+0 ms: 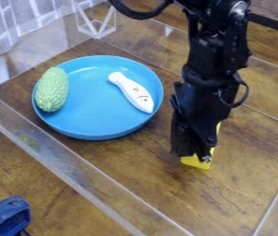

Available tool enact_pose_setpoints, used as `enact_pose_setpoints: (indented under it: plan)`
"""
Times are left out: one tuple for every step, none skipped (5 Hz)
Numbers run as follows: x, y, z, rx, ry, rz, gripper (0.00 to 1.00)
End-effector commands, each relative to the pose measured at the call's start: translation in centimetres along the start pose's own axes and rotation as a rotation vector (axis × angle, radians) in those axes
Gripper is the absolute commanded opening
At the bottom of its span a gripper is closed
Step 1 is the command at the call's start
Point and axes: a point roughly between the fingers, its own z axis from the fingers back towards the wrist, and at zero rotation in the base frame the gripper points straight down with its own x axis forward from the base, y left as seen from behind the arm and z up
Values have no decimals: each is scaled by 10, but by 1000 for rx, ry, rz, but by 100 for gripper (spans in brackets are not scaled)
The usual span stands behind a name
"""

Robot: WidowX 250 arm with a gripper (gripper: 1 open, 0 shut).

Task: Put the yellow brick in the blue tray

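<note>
Single elevated oblique view down onto the tabletop.

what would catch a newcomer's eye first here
Probably the bright blue tray, left of centre, with a green oval thing at its left side and a white one at its right. Then the black arm reaching down from the top, over a yellow brick.
</note>
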Motion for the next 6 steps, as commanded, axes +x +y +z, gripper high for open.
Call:
enact_pose_setpoints:
  plan:
    - [-2, 16, 10, 28, -42, 22, 0]
    - [-2, 22, 6, 35, -47, 17, 0]
    - [1, 18, 2, 41, -52, 24, 0]
    - [7, 14, -8, 42, -57, 27, 100]
    - [7, 12, -25, 41, -65, 4, 100]
    - [8, 8, -40, 41, -77, -20, 100]
